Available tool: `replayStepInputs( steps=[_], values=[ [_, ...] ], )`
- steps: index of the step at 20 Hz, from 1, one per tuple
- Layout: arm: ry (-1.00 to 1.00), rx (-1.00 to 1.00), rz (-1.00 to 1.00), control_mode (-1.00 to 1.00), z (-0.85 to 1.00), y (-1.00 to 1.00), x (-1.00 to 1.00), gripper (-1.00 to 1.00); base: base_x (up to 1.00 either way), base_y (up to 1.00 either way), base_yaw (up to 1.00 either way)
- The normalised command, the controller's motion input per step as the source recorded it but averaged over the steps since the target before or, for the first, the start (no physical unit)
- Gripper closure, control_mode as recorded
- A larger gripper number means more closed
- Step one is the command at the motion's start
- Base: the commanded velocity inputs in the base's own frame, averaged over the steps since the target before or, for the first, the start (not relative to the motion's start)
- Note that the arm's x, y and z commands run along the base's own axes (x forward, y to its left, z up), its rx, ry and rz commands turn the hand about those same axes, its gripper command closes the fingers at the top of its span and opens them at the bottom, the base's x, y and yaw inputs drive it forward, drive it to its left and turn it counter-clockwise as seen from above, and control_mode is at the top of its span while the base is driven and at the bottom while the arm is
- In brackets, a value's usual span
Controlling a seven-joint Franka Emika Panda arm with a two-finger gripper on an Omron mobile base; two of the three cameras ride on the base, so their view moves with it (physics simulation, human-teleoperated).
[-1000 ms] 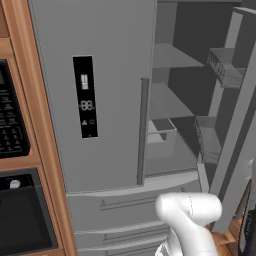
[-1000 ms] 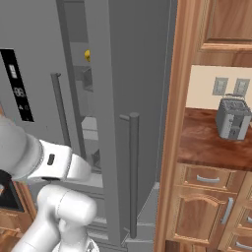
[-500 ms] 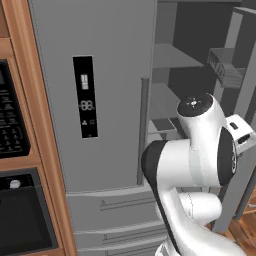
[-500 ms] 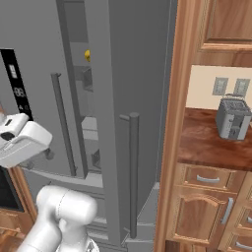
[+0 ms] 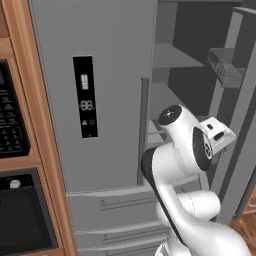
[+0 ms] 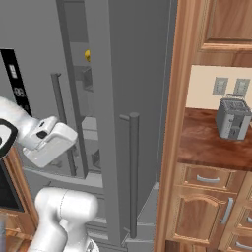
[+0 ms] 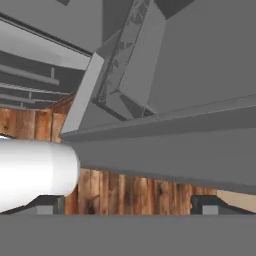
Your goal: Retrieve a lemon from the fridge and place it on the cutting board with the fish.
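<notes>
The grey steel fridge (image 5: 110,100) has its left door closed, with the black display panel (image 5: 85,95) on it, and its right door swung open onto grey shelves. In the right base view the small yellow lemon (image 6: 87,55) sits high on a shelf inside the fridge (image 6: 142,74). My gripper (image 5: 222,136) hangs in front of the open compartment at mid height, well below the lemon. Through the hand camera the gripper (image 7: 125,204) is open; its dark fingertips (image 7: 207,204) stand far apart with nothing between them. The cutting board is out of view.
The open fridge door with its long handle (image 6: 132,172) juts toward me on the right. Door bins (image 5: 225,67) hang on its inner side. A grey toaster (image 6: 232,118) stands on the reddish-brown counter (image 6: 206,147) above wooden drawers. A black oven (image 5: 15,130) sits left of the fridge.
The arm has swung in from the right edge of the left base view. The hand now sits in front of the open right compartment, a little lower than half a second ago.
</notes>
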Motion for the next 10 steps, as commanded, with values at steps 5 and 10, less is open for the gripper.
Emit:
replayStepInputs(
  steps=[5,10],
  values=[
    [0.13,-0.03,0.00,-1.00,-0.30,-0.63,0.38,-1.00,0.00,0.00,0.00],
    [0.11,-0.04,-0.04,-1.00,-0.20,-0.63,0.05,-1.00,0.00,0.00,0.00]
  ],
)
